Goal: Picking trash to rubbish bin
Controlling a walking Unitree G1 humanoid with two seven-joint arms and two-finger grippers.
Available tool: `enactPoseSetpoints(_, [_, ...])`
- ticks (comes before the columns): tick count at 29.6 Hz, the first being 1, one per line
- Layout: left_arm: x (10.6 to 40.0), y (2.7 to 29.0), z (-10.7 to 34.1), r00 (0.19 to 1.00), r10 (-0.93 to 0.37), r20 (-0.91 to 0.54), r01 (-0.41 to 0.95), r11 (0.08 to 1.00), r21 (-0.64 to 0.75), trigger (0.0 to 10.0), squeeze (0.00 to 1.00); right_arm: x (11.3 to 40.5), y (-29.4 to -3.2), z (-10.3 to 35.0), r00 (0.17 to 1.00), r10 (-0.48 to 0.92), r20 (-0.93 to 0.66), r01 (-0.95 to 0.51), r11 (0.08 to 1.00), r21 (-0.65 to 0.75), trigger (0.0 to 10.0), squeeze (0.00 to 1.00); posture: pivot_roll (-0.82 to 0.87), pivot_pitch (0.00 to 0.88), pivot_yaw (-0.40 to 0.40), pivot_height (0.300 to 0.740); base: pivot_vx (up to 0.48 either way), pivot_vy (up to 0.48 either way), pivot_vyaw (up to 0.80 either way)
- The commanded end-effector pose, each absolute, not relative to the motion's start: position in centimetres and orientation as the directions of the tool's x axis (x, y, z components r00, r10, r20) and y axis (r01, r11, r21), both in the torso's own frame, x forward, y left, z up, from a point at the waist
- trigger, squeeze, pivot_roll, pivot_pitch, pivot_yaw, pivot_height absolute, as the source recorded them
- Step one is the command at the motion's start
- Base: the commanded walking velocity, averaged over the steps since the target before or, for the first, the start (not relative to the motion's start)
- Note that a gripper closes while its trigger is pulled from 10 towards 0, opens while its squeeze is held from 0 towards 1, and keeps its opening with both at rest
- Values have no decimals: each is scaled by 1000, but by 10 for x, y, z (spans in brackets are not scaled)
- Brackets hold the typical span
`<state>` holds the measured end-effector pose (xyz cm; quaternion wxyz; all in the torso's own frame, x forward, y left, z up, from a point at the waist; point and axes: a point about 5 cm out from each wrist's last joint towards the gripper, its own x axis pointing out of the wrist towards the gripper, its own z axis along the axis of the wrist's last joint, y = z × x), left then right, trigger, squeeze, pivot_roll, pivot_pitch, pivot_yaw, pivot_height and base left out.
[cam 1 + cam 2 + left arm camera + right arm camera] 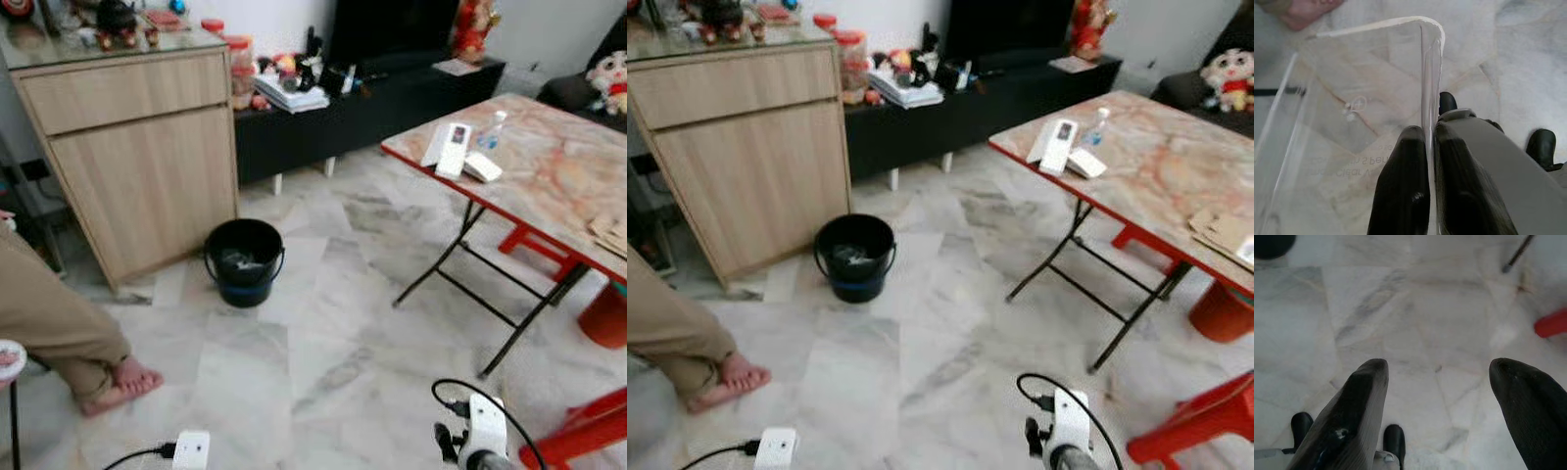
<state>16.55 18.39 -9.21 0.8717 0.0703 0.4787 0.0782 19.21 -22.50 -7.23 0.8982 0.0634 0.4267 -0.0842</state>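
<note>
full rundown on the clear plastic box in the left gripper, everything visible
The clear plastic box is see-through, thin-walled and open-topped, with a rounded rim corner and faint mirrored lettering on one wall. It looks empty. The left gripper has its black fingers shut on one wall, holding it over the marble floor, near a person's bare foot.

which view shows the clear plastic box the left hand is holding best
The left wrist view: the clear plastic box takes up most of that picture, its wall pinched between the left hand's black fingers, with faint printed text showing through. The eye views catch the left arm's white wrist part at the bottom edge; the box can't be made out there.
</note>
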Motion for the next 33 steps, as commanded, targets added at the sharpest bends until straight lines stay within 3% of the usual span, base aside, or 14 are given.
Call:
enactPoseSetpoints(1, [166,181,-92,527,198,-826,-50,978,202,10000,0,197,-228,-69,635,-104,-765,211,977,42,10000,0,-109,17,-129,740,304,0,0])
enactPoseSetpoints(30, [166,182,-91,540,219,-813,-76,974,212,10000,0,200,-226,-67,652,-94,-752,194,980,46,10000,0,-104,1,-125,740,332,0,0])
enactPoseSetpoints(33, [164,183,-92,536,222,-815,-81,974,212,10000,0,201,-226,-67,653,-94,-752,178,983,32,10000,0,-100,4,-127,740,338,0,775])
